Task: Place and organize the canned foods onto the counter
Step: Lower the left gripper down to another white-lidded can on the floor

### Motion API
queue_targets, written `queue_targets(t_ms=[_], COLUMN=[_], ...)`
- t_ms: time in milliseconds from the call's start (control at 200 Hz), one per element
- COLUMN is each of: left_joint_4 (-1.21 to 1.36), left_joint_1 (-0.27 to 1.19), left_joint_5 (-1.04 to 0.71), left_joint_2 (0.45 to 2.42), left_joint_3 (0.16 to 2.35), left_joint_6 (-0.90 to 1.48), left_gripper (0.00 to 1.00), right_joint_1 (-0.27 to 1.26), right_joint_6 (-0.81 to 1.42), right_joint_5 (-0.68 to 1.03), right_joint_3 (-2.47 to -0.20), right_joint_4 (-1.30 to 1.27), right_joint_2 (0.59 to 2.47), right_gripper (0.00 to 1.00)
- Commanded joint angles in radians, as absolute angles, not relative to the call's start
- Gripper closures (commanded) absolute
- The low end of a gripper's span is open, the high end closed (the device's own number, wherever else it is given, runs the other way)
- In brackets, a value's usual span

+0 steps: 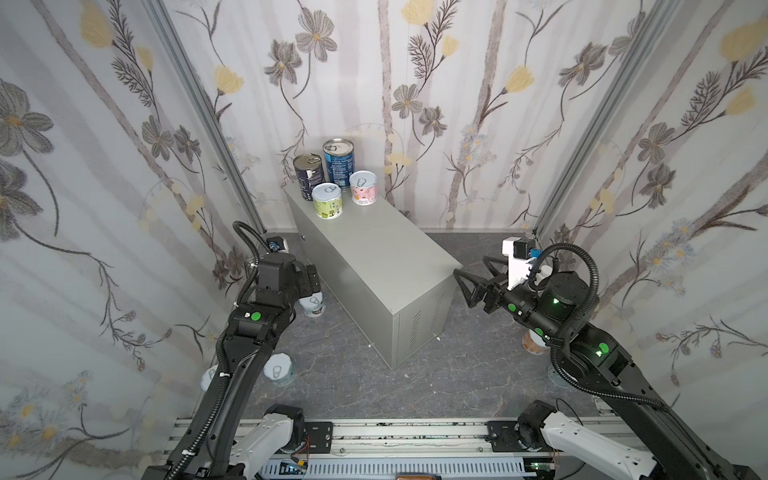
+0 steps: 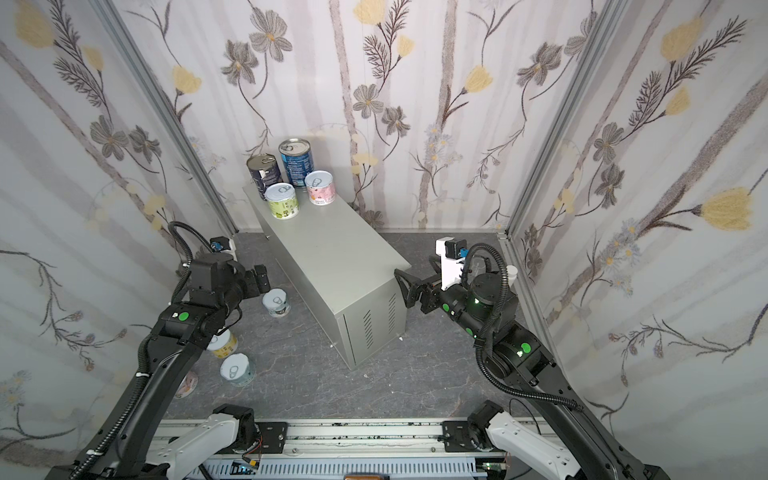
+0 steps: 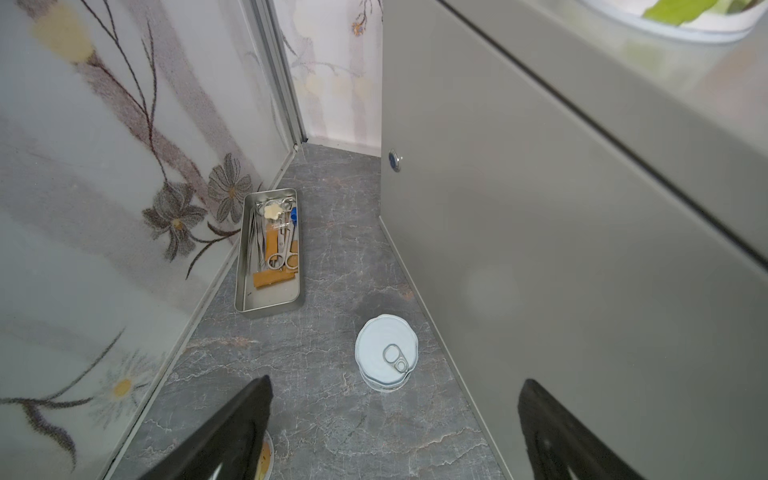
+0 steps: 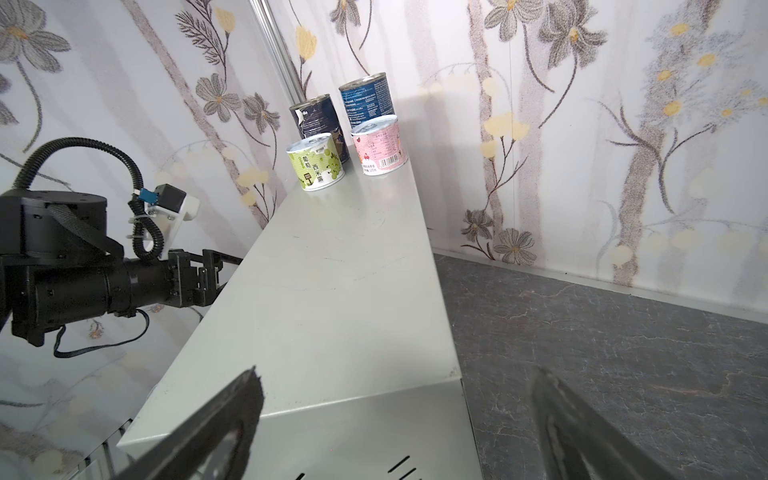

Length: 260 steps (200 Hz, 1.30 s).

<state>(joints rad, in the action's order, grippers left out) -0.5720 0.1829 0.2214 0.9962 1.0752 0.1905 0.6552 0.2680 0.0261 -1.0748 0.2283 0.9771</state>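
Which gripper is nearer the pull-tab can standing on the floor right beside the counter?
Left. The left gripper hovers just above that can, jaws open. The right gripper sits beyond the counter, on its opposite side, jaws open.

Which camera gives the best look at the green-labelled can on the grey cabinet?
The right wrist view: the green-labelled can stands unobstructed, label readable. Both top views show it smaller, from above. The left wrist view catches only a blurred sliver.

Four cans (image 1: pixel 327 200) upright at the grey counter's (image 1: pixel 374 257) far end (tall blue pair (image 1: pixel 338 163) behind). Several more cans stand on the floor (image 3: pixel 316 407).
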Motion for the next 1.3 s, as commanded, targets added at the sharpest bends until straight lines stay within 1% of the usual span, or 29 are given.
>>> queue_targets(t_ms=[0,160,365,679,1059,1294], left_joint_4=[-0.532,-0.499,-0.426,-0.206,-0.101,-0.078], left_joint_1=[0.141,0.096,0.08,0.08,0.083,0.084], left_joint_5=[0.17,0.128,0.083,0.139,0.16,0.182], left_joint_2=[1.013,1.05,1.133,1.195,1.434,1.515], left_joint_3=[1.031,0.987,0.945,0.796,0.8,0.804], left_joint_6=[0.207,0.234,0.229,0.292,0.344,0.356], left_gripper=[0.0,0.0,0.0,0.0,0.0,0.0], right_joint_1=[0.657,0.646,0.61,0.588,0.567,0.557], right_joint_6=[0.269,0.286,0.301,0.285,0.243,0.241], right_joint_5=[0.007,-0.03,0.0,0.014,-0.001,0.017], right_joint_3=[-1.068,-1.052,-1.028,-0.99,-0.945,-0.933], right_joint_4=[0.23,0.223,0.182,0.155,0.146,0.132], right_joint_2=[0.961,0.939,0.92,0.917,0.905,0.907], right_gripper=[0.0,0.0,0.0,0.0,0.0,0.0])
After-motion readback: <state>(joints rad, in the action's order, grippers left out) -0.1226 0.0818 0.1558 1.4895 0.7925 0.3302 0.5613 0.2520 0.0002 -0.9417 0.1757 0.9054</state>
